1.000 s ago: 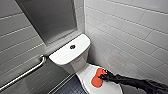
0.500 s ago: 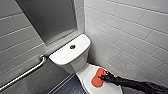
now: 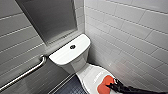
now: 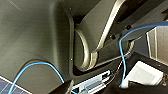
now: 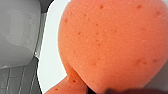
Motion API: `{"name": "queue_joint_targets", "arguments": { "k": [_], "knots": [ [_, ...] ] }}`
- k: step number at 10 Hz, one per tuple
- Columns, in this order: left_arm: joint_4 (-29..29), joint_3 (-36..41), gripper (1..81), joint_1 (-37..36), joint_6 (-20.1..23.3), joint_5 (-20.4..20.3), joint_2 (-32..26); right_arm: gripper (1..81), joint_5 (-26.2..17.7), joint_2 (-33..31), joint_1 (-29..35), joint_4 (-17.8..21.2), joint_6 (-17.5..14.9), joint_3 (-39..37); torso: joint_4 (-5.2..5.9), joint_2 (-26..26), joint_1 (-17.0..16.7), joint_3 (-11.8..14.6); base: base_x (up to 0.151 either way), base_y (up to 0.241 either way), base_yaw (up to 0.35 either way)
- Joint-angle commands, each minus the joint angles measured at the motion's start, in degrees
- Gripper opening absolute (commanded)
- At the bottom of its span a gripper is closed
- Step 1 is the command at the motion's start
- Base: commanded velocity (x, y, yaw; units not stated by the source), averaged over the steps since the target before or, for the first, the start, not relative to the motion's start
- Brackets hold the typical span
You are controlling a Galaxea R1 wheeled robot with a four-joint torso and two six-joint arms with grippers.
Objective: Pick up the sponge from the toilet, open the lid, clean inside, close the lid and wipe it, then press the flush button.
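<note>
A white toilet (image 3: 75, 63) stands in the corner of a grey-tiled stall, seen from above, with a metal grab rail (image 3: 25, 73) on the wall to its left. The lid (image 3: 90, 75) is down. An orange-red sponge (image 3: 105, 84) lies on the front part of the lid, touching it. The robot's right arm reaches in from the lower right, and the right gripper (image 3: 112, 87) meets the sponge's near edge. The gripper has hold of the sponge, though how far it is open cannot be told.

In the right wrist view the sponge (image 5: 112, 42) is very close, its pitted surface over the white lid (image 5: 50, 62).

Compared with half a second ago, the sponge and arm sit nearer the lid's front edge, and the shift is plain. The toilet and the flush button (image 3: 72, 46) on the tank top have held their places. With the lid shut and the sponge on it, the robot is probably either taking the sponge up or wiping.
</note>
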Motion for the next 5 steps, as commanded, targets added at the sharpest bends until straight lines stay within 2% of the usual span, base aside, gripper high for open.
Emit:
{"name": "queue_joint_targets", "arguments": {
  "k": [1, 3, 5],
  "knots": [
    [0.02, 0.96, 81.1, 0.67, 0.3, 5.48, -0.5, 1.0, 0.13, -9.22, -3.49, -0.27, 0.32, 6.25, 0.0, 0.0, 0.0, 0.0, 0.0, 0.0, 0.0],
    [0.02, 0.96, 81.1, 0.58, 0.3, 5.48, -0.42, 1.0, 3.02, -16.08, -7.27, -0.27, 0.23, 10.37, 0.0, 0.0, 0.0, 0.0, 0.0, 0.0, 0.0],
    [0.02, 1.13, 81.1, 0.57, 0.3, 5.39, -0.41, 1.0, 8.12, -19.34, -13.5, -0.27, 0.32, 10.56, 0.0, 0.0, 0.0, 0.0, 0.0, 0.0, 0.0]
  ]
}}
